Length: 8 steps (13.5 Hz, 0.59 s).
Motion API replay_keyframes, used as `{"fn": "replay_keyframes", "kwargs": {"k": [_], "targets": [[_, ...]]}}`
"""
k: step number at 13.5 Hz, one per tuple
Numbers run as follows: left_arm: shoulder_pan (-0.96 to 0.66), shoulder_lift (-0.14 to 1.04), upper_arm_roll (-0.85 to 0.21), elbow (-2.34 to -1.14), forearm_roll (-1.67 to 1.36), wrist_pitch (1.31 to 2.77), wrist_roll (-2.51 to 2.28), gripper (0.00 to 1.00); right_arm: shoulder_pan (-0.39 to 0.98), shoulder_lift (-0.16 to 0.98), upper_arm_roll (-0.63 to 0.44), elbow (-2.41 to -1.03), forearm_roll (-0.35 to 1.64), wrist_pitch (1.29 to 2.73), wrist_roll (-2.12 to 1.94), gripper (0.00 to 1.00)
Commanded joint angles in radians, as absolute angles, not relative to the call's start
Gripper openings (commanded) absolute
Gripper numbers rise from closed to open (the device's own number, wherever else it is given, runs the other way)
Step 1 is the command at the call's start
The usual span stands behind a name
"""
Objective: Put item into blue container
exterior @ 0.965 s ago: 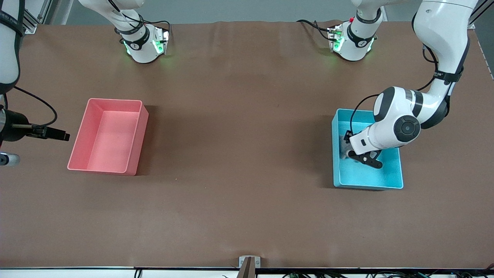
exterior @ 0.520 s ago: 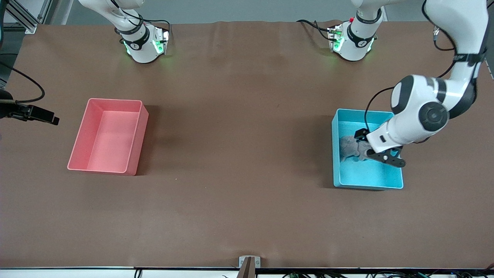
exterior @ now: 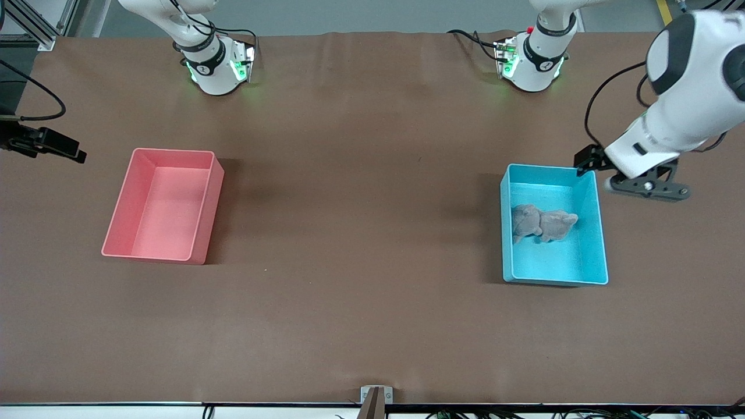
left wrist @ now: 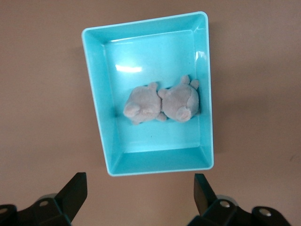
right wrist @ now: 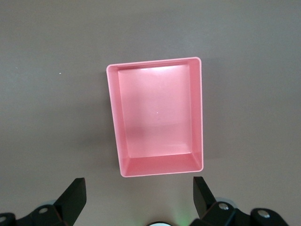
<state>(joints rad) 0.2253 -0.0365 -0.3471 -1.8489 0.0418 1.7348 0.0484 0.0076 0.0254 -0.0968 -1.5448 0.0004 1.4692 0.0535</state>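
The blue container [exterior: 553, 278] stands toward the left arm's end of the table. The item, a grey plush toy [exterior: 541, 224], lies inside it against the wall on the right arm's side. In the left wrist view the plush toy [left wrist: 162, 103] rests against the right wall of the blue container [left wrist: 109, 141]. My left gripper [exterior: 647, 188] hangs open and empty in the air, just outside the container's corner on the robots' side. Its wrist view shows the left gripper [left wrist: 139, 181] with its jaws wide apart over bare table. My right gripper [exterior: 68, 152] waits open at the right arm's end of the table.
A pink bin [exterior: 205, 233] of the same shape stands empty toward the right arm's end. It shows in the right wrist view as the pink bin [right wrist: 160, 167], beyond the open right gripper [right wrist: 138, 181]. Both arm bases [exterior: 218, 64] sit along the table edge on the robots' side.
My left gripper opened, let go of the plush toy inside the blue container, then rose out toward the left arm's end. The right gripper drifted toward the robots' side.
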Motion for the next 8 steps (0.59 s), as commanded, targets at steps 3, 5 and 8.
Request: {"fn": "replay_keyframes", "kwargs": {"k": [3, 5, 8], "targets": [[0.273, -0.023, -0.331, -1.620, -0.017, 1.479, -0.005, 1.00, 0.012, -0.015, -0.092, -1.586, -0.037, 1.491, 0.064, 1.00], [0.288, -0.020, -0.328, -1.582, -0.018, 1.462, -0.011, 1.00, 0.011, -0.018, -0.092, -1.586, -0.035, 1.491, 0.064, 1.00], [0.310, -0.020, -0.318, -1.536, -0.018, 1.463, -0.014, 1.00, 0.008, -0.023, -0.095, -1.580, -0.031, 1.491, 0.061, 1.00]]}}
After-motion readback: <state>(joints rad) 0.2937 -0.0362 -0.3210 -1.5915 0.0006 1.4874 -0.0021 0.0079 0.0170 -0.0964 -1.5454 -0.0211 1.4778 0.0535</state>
